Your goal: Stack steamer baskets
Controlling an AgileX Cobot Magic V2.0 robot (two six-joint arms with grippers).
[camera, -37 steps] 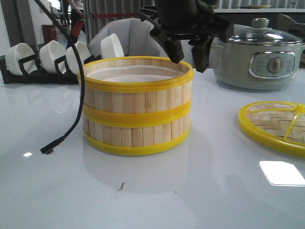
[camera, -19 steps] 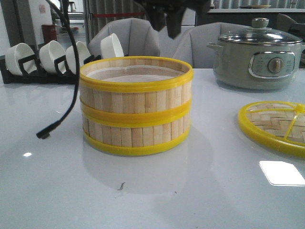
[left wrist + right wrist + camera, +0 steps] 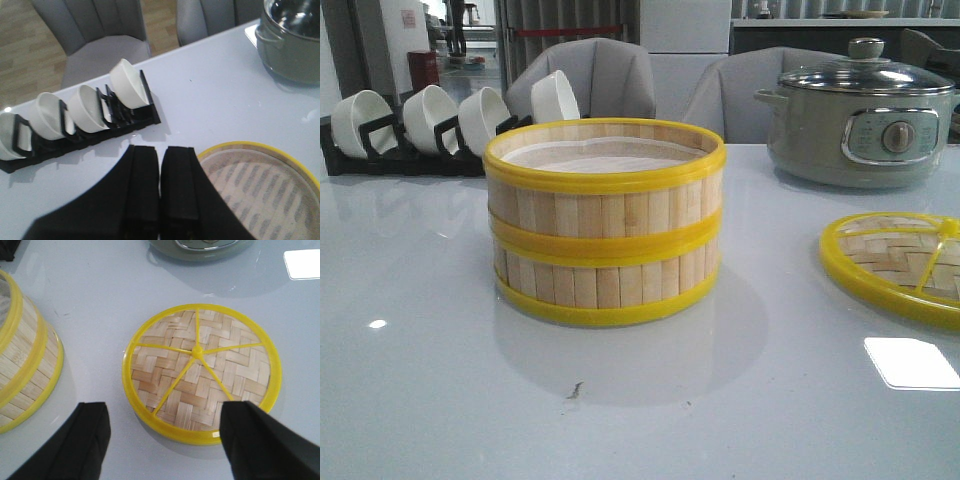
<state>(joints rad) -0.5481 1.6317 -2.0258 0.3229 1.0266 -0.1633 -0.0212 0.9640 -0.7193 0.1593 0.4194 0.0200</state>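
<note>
Stack: the two round bamboo steamer baskets (image 3: pixel 605 222) with yellow rims stood one squarely on the other on the glossy white desk (image 3: pixel 440 400), rims lined up, whitish liner showing in the upper one.

Left claw (image 3: pixel 160 187): its two black fingers were pressed together with nothing between them, held above the desk; the stack's top rim (image 3: pixel 260 155) lay just beside and below its tips.

Right claw (image 3: pixel 165 440): spread wide and empty, its fingers (image 3: pixel 85 440) well apart, hanging over the flat woven-bamboo lid (image 3: pixel 200 372) with yellow rim and spokes; the stack (image 3: pixel 22 355) sat off to one side of that claw.

Neither arm appeared in the front view.

Stage, as I judged it: stacking looked done (both claws were off the baskets).

Doing the rest well: any move away should go upward first, clear of the yellow rim, so no finger clips the upper basket and shifts it off the lower one.

Nearby: beyond the left claw sat a black rack of white bowls (image 3: pixel 80 112); a grey electric pot (image 3: pixel 860 115) with glass lid stood behind the lid.
</note>
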